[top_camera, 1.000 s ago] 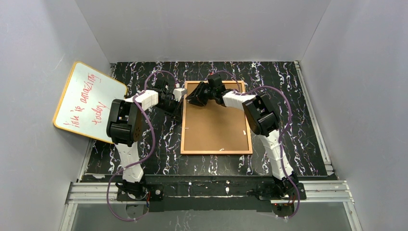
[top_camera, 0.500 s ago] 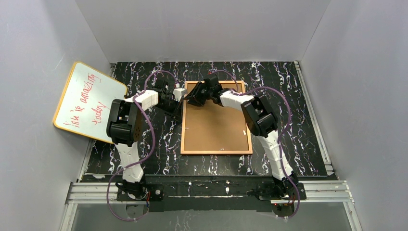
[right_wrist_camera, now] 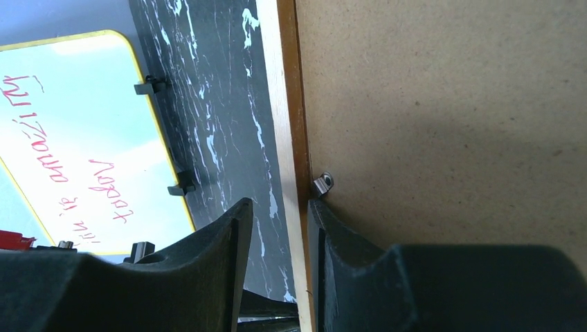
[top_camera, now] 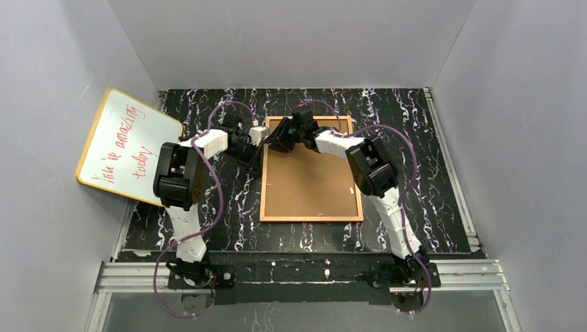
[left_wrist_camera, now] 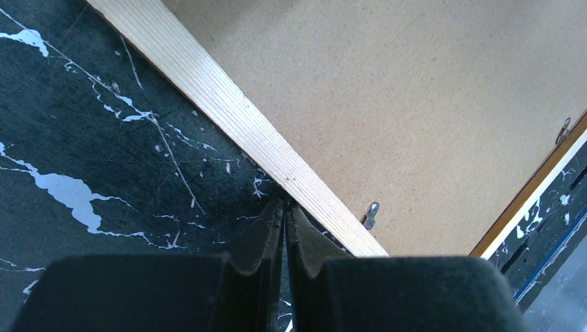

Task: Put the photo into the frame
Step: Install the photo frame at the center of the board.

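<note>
The frame [top_camera: 311, 216] lies face down on the black marbled table, its brown board back [top_camera: 311, 180] up. The photo is hidden. My left gripper [top_camera: 261, 148] is shut and empty, its tips on the table against the frame's left border [left_wrist_camera: 228, 104]. My right gripper [top_camera: 275, 140] is open at the frame's far left corner; in the right wrist view [right_wrist_camera: 280, 214] its jaws straddle the left border [right_wrist_camera: 282, 104], beside a small metal clip [right_wrist_camera: 322, 183]. Another clip [left_wrist_camera: 372, 210] shows in the left wrist view.
A yellow-edged whiteboard [top_camera: 128, 145] with red writing leans against the left wall; it also shows in the right wrist view [right_wrist_camera: 76, 138]. Grey walls enclose the table on three sides. A metal rail [top_camera: 297, 271] runs along the near edge.
My right gripper has shifted slightly left and farther along the frame's top edge toward its far left corner. The left arm and the frame have not moved.
</note>
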You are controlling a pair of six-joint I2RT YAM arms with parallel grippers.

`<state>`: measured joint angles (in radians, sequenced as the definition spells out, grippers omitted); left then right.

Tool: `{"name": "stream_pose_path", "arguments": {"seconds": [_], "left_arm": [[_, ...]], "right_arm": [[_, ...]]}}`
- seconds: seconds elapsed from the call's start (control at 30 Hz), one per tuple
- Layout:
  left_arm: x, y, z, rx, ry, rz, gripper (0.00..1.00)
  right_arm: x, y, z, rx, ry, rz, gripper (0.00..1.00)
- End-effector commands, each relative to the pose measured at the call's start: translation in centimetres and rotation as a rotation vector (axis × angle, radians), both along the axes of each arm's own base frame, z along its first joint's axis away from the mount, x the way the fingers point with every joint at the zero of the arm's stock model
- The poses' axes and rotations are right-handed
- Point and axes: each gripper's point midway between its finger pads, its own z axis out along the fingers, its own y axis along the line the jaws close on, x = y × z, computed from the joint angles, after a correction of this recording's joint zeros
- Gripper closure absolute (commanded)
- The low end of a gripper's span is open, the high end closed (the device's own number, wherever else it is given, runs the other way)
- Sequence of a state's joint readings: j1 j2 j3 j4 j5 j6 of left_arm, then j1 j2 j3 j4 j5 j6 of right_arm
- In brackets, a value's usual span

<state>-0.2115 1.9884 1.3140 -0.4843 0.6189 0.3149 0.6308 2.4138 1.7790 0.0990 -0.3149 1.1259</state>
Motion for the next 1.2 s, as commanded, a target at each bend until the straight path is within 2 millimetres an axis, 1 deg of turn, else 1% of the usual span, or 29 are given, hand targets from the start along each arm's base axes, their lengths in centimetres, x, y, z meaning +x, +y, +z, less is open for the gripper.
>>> {"name": "stream_pose_path", "arguments": {"seconds": [0.0,0.1,0.17,0.23,0.3,0.37,0.5,0.53,0.6,0.63,0.7,0.73,0.8,0.87,0.93,0.97,1.0,1.03,1.1,1.17], "left_arm": [[-1.2,-1.0,0.2,-0.032,0.019,-0.039,0.95],[-1.4,-1.0,0.2,-0.034,0.021,-0.043,0.96],[-1.4,-0.9,0.3,-0.031,0.016,-0.045,0.96],[-1.4,-0.9,0.5,-0.028,0.008,-0.046,0.96],[-1.4,-0.8,0.7,-0.023,0.002,-0.050,0.96],[-1.5,-0.7,0.9,-0.020,0.000,-0.059,0.96],[-1.7,-0.4,1.1,-0.007,-0.011,-0.079,0.96],[-1.8,-0.3,1.1,-0.006,-0.013,-0.085,0.96],[-2.1,-0.2,1.1,-0.003,-0.015,-0.098,0.96],[-2.1,-0.3,1.1,-0.001,-0.015,-0.102,0.96],[-2.4,-0.2,0.9,0.003,-0.015,-0.114,0.95],[-2.5,-0.2,0.9,0.005,-0.016,-0.123,0.95],[-3.0,-0.5,0.6,0.015,-0.014,-0.144,0.95],[-3.5,-0.9,0.6,0.015,-0.012,-0.162,0.95],[-4.0,-1.4,0.6,0.016,-0.010,-0.180,0.95],[-4.2,-1.6,0.6,0.017,-0.009,-0.189,0.95],[-4.4,-1.9,0.5,0.017,-0.006,-0.197,0.95],[-4.6,-2.1,0.5,0.017,-0.005,-0.204,0.95],[-5.0,-2.5,0.4,0.016,0.001,-0.218,0.95],[-5.4,-2.8,0.3,0.019,0.005,-0.234,0.95]], "right_arm": [[0.5,-0.1,-3.3,-0.073,-0.013,-0.016,0.56],[0.7,0.4,-3.1,-0.050,-0.023,-0.005,0.57],[0.9,0.9,-2.5,-0.030,-0.028,0.011,0.57],[0.8,1.2,-1.4,-0.010,-0.044,0.036,0.57],[0.4,1.2,0.4,0.023,-0.067,0.062,0.56],[0.1,0.9,3.1,0.076,-0.092,0.090,0.54],[-0.4,-1.6,8.5,0.137,-0.142,0.133,0.45],[0.0,-3.0,9.6,0.135,-0.167,0.129,0.41],[0.3,-6.0,11.1,0.117,-0.196,0.107,0.34],[0.6,-7.8,11.6,0.094,-0.211,0.082,0.29],[1.8,-12.2,11.8,0.029,-0.240,-0.001,0.17],[2.3,-14.6,11.6,-0.014,-0.247,-0.050,0.13],[3.7,-19.9,10.8,-0.132,-0.254,-0.174,0.11],[4.1,-25.3,9.1,-0.245,-0.212,-0.295,0.08],[4.6,-30.0,7.4,-0.329,-0.180,-0.413,0.07],[4.6,-31.7,6.6,-0.348,-0.161,-0.450,0.07],[4.6,-33.1,5.9,-0.359,-0.142,-0.478,0.06],[4.7,-33.9,5.1,-0.361,-0.125,-0.492,0.06],[4.9,-34.3,3.6,-0.360,-0.098,-0.485,0.06],[5.0,-33.9,2.1,-0.363,-0.053,-0.449,0.06]]}}
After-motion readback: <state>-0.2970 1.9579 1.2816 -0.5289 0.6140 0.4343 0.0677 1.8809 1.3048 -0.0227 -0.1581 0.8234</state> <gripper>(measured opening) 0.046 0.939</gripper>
